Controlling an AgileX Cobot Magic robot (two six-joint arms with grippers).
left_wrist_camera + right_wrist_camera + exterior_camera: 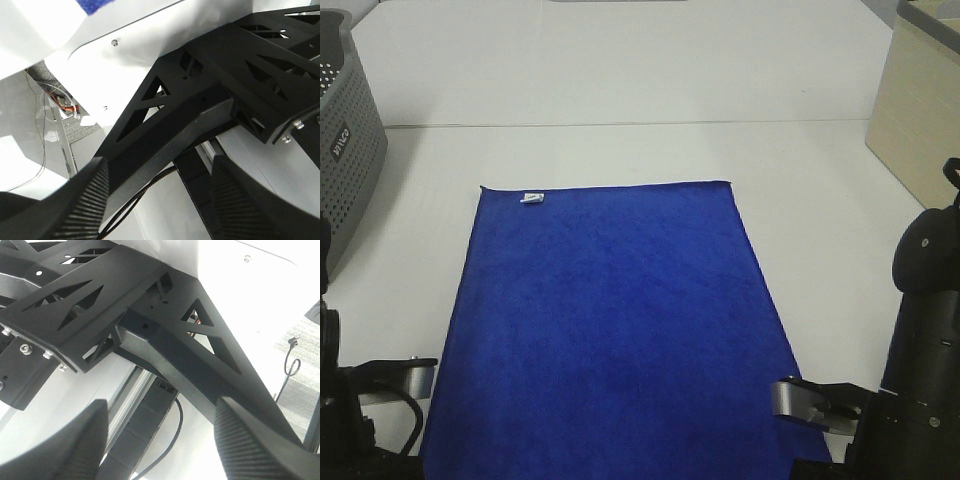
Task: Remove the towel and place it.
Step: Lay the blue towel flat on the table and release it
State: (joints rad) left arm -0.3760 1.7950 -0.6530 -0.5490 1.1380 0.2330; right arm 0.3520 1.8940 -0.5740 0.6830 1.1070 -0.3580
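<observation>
The towel (610, 330) lies flat and spread out on the white table (620, 90), its small white tag (531, 198) at the far left corner. Its near edge runs off the bottom of the high view between my two arms. Only a sliver of the towel (95, 5) shows over the table edge in the left wrist view. My left gripper (160, 212) is open and holds nothing, its ribbed pads (85, 205) wide apart. My right gripper (160, 450) is also open and empty. Both hang off the table's front edge, facing the black frame below.
A grey perforated basket (345, 130) stands at the far left, and a beige box (920, 100) at the far right. My left arm (360, 420) and right arm (920, 340) flank the towel's near corners. Black frame struts (200, 95) and cables sit under the table.
</observation>
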